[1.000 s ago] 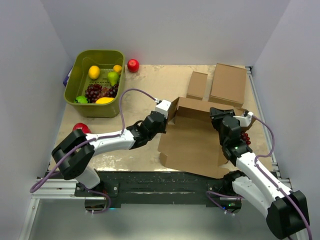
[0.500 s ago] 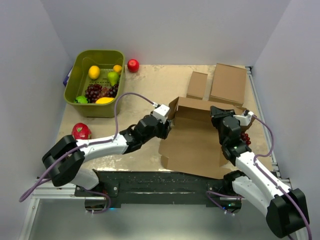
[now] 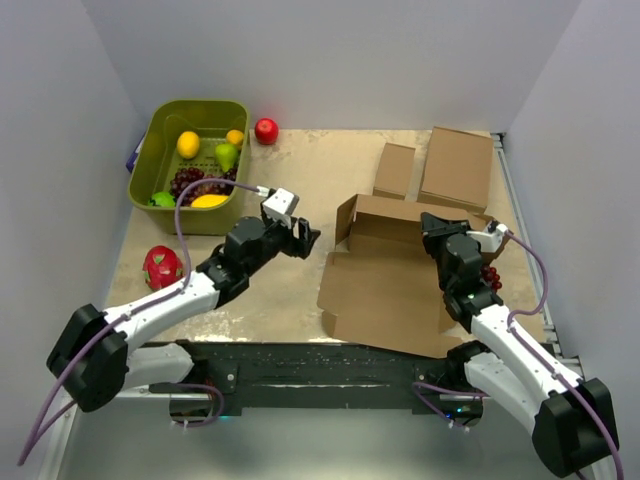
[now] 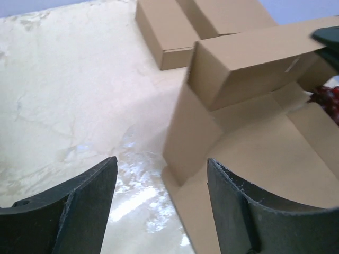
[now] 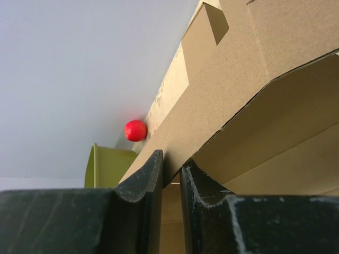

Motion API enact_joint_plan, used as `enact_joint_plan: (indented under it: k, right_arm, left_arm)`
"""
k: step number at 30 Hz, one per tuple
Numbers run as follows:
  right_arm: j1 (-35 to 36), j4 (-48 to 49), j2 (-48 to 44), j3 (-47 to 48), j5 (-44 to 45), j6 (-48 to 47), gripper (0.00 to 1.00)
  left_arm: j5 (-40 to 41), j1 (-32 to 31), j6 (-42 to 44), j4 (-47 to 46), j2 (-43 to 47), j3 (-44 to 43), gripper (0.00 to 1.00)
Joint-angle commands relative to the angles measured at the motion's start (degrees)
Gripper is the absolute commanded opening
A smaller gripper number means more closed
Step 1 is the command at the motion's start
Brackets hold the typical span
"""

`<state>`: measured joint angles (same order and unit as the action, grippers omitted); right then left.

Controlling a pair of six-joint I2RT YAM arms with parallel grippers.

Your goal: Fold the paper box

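Right pincer (image 5: 172,161) is clamped on the raised far wall of the paper box (image 3: 385,285), which lies partly folded on the right half of the desk (image 3: 310,170), just in front of a small narrow box (image 3: 395,170) and a flat box (image 3: 457,168). Left pincer (image 4: 161,164) hangs above the desk just left of the paper box, its fingers (image 4: 79,211) wide apart and empty.

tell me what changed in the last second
The left tool let go of the left flap of the paper box, opened and drew back to the left. The right tool still pinches its back wall; box and green basket have not moved.
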<state>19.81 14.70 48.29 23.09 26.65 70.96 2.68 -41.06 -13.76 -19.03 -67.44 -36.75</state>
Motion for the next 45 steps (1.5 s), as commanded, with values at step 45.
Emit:
enact_joint_plan:
  k: [45]
  right_arm:
    - [-0.2,0.2,2.6,0.4,-3.2,-4.6,0.13]
  left_arm:
    - [-12.9,-0.9,9.1,-25.9,-36.0,-17.1,0.47]
